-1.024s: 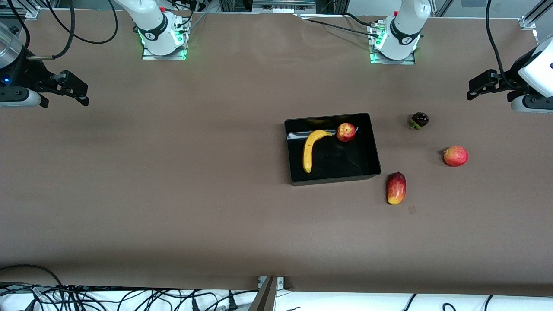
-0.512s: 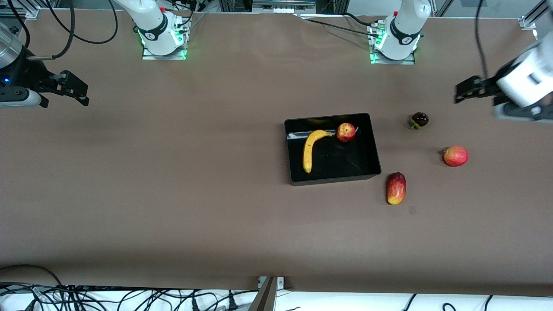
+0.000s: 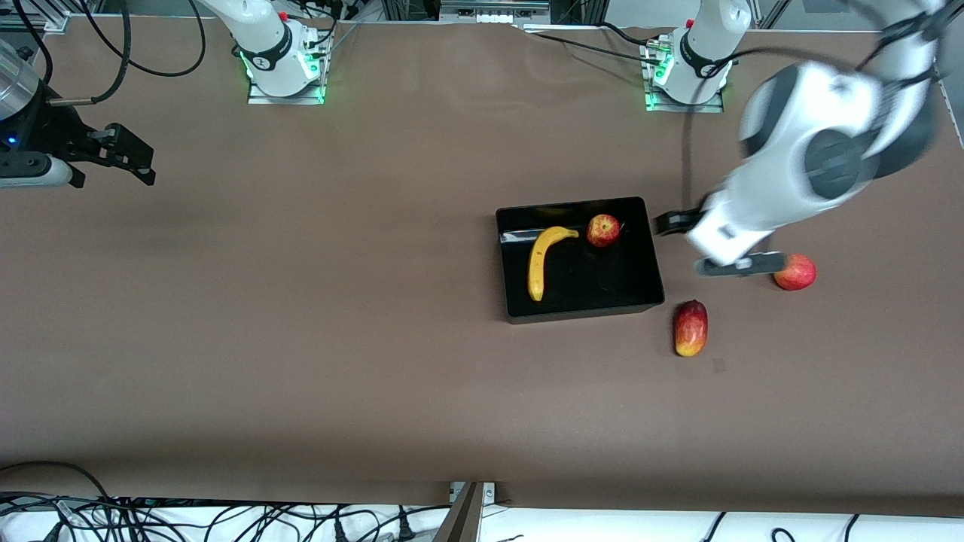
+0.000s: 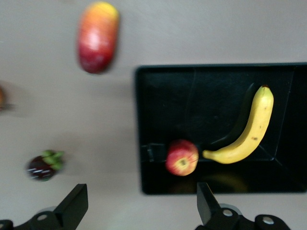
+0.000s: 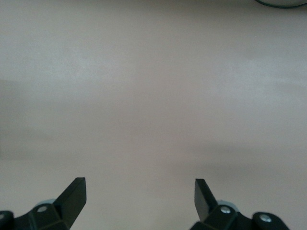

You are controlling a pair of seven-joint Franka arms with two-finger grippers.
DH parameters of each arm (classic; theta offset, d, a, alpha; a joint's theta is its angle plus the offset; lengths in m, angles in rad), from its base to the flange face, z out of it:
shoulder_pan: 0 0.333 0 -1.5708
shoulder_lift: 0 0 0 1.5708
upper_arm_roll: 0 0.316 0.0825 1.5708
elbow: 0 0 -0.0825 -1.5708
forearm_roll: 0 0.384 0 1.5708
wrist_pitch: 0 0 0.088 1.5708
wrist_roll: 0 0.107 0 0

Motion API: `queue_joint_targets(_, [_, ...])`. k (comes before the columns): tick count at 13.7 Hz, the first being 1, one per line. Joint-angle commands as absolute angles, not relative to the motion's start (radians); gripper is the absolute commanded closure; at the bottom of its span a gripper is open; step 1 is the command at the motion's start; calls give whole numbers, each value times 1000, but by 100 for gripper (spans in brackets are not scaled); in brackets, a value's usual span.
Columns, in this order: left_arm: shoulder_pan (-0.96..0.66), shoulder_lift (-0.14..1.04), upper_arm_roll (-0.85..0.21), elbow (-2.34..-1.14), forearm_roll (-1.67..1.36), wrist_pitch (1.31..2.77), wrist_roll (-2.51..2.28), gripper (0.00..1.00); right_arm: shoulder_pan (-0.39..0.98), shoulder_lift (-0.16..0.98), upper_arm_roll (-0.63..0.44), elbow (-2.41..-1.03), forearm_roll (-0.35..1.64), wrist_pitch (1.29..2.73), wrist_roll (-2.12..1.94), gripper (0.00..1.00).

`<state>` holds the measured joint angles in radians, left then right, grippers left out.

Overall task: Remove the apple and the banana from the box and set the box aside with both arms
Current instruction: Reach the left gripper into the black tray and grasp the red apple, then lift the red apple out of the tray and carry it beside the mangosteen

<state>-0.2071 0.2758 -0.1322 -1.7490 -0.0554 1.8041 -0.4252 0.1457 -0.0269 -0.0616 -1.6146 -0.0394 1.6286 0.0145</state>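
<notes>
While the banana (image 3: 541, 260) and apple (image 3: 603, 230) lay in the box (image 3: 640, 290), the left gripper (image 4: 139, 203) hovered open-fingered beside it; the right gripper (image 5: 139, 196) waited, fingers apart, over bare tabletop (image 3: 301, 301).

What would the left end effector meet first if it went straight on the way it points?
Probably the black tray, at its corner by the apple. The open left end effector straddles that corner in the wrist view. Depth is unclear, and one finger might instead reach the table near the mangosteen.
</notes>
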Motion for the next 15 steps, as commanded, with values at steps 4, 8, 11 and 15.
queue_joint_targets(4, [-273,403,-152,-1922,-71,2006,-443,0,140,-20,-58,-1592,-49,1611,-5,0])
queue_joint_targets(8, [-273,425,-164,-2066,-67,2239,-359,0,140,-20,-58,-1594,-49,1611,-5,0])
queue_joint_targets(11, [-288,449,-193,-2077,-71,2266,-364,0,138,-20,-58,-1594,-49,1609,-5,0])
queue_joint_targets(15, [-291,445,-202,-2077,-71,2254,-365,86,138,-20,-58,-1594,-49,1609,-5,0])
